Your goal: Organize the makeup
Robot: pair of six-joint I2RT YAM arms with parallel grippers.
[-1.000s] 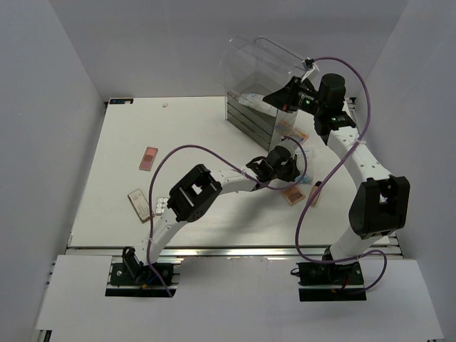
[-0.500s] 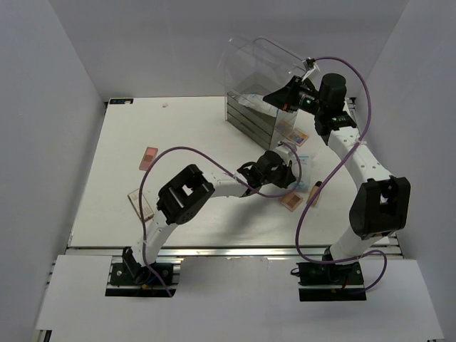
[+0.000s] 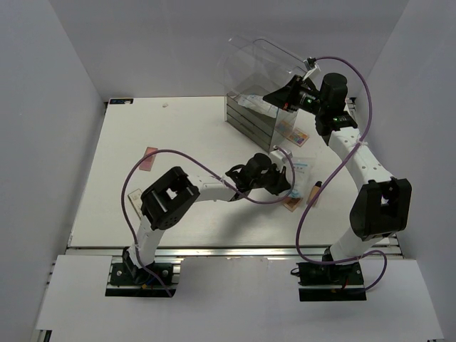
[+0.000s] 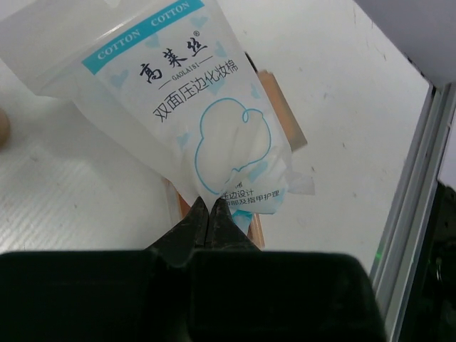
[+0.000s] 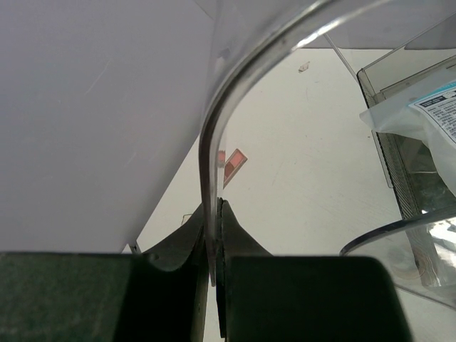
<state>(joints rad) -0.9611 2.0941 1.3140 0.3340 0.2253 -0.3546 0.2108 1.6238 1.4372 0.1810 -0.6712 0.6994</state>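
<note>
Two arms: both work over the white table [image 3: 185,128], one on the goods and one on the box.
Left claw [image 4: 208,214]: clamped tight on the bottom seam of a white-and-blue cotton-pad packet [image 4: 206,128], which lies over a peach palette [image 4: 283,117] on the table's right side.
Right claw [image 5: 213,214]: pinched on the rim of the clear lid [image 5: 211,142], apparently holding it up so the organiser box [image 3: 249,117] is open for loading.
Inside the box: a second packet [image 5: 417,114] rests in the top compartment.
Loose: more palettes [image 3: 292,133] sit beside the box, and a pink one [image 3: 147,158] lies well apart at left.
Likely destination: under the raised lid.
</note>
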